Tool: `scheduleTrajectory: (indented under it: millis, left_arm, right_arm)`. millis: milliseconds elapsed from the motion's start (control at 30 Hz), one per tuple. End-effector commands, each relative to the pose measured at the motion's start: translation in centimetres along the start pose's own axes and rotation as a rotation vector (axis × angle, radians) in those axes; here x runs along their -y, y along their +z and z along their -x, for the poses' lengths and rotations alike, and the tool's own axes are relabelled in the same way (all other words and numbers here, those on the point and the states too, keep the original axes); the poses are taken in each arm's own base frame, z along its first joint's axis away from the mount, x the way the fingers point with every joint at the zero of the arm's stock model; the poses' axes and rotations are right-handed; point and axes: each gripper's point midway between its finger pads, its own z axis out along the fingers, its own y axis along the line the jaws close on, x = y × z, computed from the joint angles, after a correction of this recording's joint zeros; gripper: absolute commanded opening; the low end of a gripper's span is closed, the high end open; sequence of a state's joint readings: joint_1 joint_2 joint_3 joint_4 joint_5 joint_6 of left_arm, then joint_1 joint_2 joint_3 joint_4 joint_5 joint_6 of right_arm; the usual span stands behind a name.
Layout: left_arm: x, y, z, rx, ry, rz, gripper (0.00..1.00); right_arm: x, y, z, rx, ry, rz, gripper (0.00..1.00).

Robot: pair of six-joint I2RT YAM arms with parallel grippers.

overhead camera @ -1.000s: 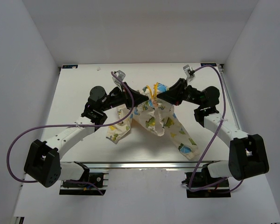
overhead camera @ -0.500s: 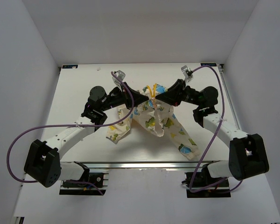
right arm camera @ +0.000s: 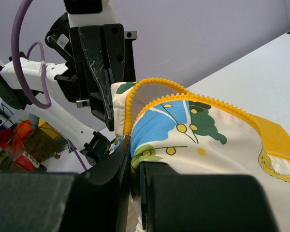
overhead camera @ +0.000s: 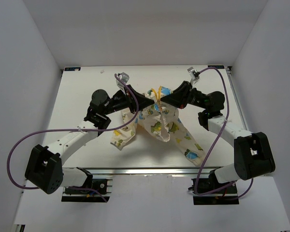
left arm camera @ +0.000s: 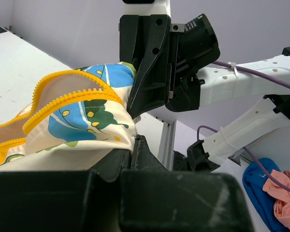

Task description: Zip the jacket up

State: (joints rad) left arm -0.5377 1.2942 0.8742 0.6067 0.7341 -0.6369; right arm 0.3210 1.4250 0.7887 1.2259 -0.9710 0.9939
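Note:
The jacket (overhead camera: 159,126), cream with blue, green and yellow prints and a yellow zipper strip (overhead camera: 157,93), hangs lifted above the table between both arms. My left gripper (overhead camera: 149,100) is shut on the jacket's front edge from the left. My right gripper (overhead camera: 165,100) is shut on the other front edge from the right. The two grippers nearly meet. In the left wrist view the yellow zipper teeth (left arm camera: 72,94) curve open above my shut jaws. In the right wrist view the zipper teeth (right arm camera: 183,96) arch over the printed fabric (right arm camera: 174,125) pinched in my jaws. The sleeves hang down toward the table.
The white table (overhead camera: 77,96) has white walls on three sides. Purple cables (overhead camera: 48,133) loop from both arms. A rail (overhead camera: 150,170) runs along the near edge by the arm bases.
The right arm has shifted slightly left and its elbow has moved in. The jacket stays held up between both grippers.

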Motion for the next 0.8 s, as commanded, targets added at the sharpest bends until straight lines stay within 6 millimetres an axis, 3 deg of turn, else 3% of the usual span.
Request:
scheduleTrajectory:
  millis: [0,767]
  left_arm:
    - [1.5,-0.1,0.5,0.007,0.021,-0.059,0.0]
    - [1.1,-0.2,-1.2,-0.08,0.009,-0.069,0.0]
  right_arm:
    - [-1.9,0.4,2.0,0.063,-0.094,0.048,0.0]
    - [-3.0,0.5,2.9,0.077,-0.088,0.079,0.0]
